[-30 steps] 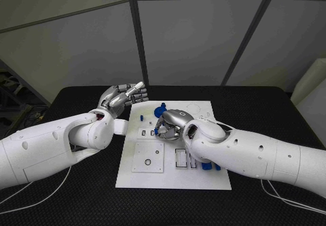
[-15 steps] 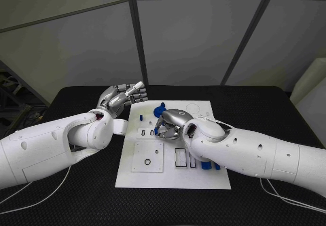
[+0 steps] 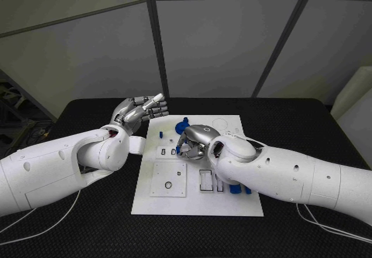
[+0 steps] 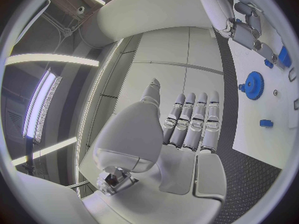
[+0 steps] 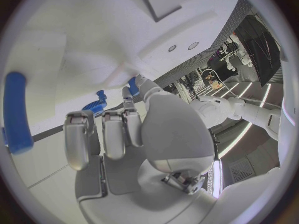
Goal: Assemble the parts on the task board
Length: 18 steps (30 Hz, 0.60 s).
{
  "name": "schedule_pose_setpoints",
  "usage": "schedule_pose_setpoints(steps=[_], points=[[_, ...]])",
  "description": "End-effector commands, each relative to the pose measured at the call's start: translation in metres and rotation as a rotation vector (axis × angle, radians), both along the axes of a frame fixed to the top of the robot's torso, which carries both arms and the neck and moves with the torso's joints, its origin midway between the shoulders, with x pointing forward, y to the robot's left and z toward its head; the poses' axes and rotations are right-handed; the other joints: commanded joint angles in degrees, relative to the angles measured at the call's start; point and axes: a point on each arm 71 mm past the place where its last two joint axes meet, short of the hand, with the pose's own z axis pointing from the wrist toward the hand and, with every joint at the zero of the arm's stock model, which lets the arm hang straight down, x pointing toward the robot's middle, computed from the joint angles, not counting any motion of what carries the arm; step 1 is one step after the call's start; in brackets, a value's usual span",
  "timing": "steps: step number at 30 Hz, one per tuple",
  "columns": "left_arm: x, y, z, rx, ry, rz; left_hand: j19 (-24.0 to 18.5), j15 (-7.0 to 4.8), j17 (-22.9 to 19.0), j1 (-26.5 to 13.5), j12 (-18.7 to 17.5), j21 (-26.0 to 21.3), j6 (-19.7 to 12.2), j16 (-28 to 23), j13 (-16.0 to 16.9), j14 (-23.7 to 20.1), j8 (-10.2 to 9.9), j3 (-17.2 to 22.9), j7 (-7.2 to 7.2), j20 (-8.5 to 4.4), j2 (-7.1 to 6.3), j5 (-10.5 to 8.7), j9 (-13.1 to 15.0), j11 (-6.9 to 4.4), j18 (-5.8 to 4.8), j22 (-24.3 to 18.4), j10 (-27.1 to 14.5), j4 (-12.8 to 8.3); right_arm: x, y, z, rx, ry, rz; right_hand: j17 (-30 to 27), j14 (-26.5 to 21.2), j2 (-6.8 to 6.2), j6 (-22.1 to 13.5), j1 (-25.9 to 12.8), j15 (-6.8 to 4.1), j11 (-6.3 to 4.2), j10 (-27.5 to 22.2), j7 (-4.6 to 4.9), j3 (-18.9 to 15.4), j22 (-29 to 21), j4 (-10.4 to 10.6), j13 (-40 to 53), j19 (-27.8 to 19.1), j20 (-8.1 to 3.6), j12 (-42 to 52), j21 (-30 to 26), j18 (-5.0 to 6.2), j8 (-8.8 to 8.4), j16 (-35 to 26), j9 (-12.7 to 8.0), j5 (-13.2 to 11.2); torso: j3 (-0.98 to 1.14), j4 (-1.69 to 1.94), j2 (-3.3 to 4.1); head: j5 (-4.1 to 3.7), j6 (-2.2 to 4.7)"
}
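- We see the white task board (image 3: 198, 201) lying at the centre of the black bench (image 3: 310, 123) in the head view.
- Our left hand (image 3: 142, 110) is raised at upper left of centre, off the board's left edge, fingers straight and side by side, holding nothing.
- Our right hand (image 3: 194, 143) is down on the board's upper middle, fingers curled; we cannot tell whether it grasps anything.
- A blue gear (image 3: 181, 128) sits just above that hand, with a small blue part (image 3: 161, 134) to its left.
- More blue parts (image 3: 235, 190) lie at the board's lower right, beside the right forearm.
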Motion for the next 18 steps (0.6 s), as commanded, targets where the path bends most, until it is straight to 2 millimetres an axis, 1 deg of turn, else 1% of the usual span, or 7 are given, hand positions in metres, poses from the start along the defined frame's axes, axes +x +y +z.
schedule_pose_setpoints(steps=[1, 9, 18], points=[[0.0, -0.0016, 0.0019, -0.002, -0.009, -0.015, 0.2, 0.01, -0.1, -0.2, -0.2, -0.1, 0.0, -0.3, 0.0, -0.2, -0.3, 0.0, 2.17, -0.15, 0.2, 0.12, -0.1, 0.19, -1.1, 0.0, 0.0, -0.2, 0.0002, -0.0012, -0.0036, -0.028, 0.012, -0.005, 6.0, 4.0, -0.36, 0.1, -0.4, -0.02, 0.04, 0.5, -0.55, -0.2, 15.1, -0.2, 7.1, 5.9, -0.18, -0.4, 0.2, -0.87, -0.36, -0.2, 0.0, 0.2, -0.02, -0.01, 0.0, 0.03, -0.04], [-0.0002, -0.0014, 0.0019, -0.002, -0.009, -0.014, 0.2, 0.01, -0.1, -0.2, -0.2, -0.1, 0.0, -0.3, 0.0, -0.2, -0.3, 0.0, 2.17, -0.15, 0.2, 0.12, -0.1, 0.19, -1.1, 0.0, 0.0, -0.2, 0.0001, -0.0011, -0.0033, -0.028, 0.007, -0.004, 5.8, 4.0, -0.86, -0.9, -1.1, 0.25, 0.38, 0.1, -0.14, -0.3, 15.1, -0.2, 6.7, 5.9, 0.04, -0.9, 0.2, -0.87, -1.14, -0.3, 0.0, 0.1, -0.01, -0.01, -0.02, 0.06, -0.07], [-0.0001, -0.0013, 0.0019, -0.002, -0.008, -0.014, 0.2, 0.01, -0.1, -0.2, -0.2, -0.1, 0.0, -0.3, 0.0, -0.2, -0.3, 0.0, 2.17, -0.15, 0.2, 0.12, -0.1, 0.19, -1.1, 0.0, 0.0, -0.2, -0.0002, -0.0008, -0.0028, -0.025, 0.002, -0.002, 5.7, 3.9, -1.25, -1.7, -1.5, 0.44, 0.61, -0.1, 0.13, -0.4, 15.1, -0.2, 6.5, 5.9, 0.21, -1.3, 0.2, -0.87, -1.5, -0.4, -0.1, 0.0, 0.01, -0.02, 0.0, 0.08, -0.13]])
